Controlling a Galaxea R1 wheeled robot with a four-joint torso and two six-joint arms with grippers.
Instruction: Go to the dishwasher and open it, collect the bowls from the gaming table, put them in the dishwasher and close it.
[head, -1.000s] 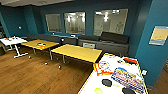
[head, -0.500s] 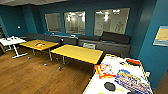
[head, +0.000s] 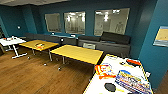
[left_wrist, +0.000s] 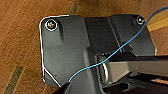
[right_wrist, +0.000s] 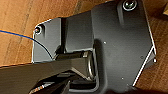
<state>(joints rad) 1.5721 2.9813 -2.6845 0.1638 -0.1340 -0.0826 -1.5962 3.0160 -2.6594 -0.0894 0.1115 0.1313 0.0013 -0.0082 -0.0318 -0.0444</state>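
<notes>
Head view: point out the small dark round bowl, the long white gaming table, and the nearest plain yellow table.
small dark round bowl (head: 110, 87), head view, its middle
long white gaming table (head: 98, 86), head view, bare top
nearest plain yellow table (head: 77, 53), head view, tabletop

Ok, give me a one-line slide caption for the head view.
Lounge with teal walls: white gaming table holding colourful game boxes and a dark bowl, plain yellow tables beyond on wood floor.
</notes>
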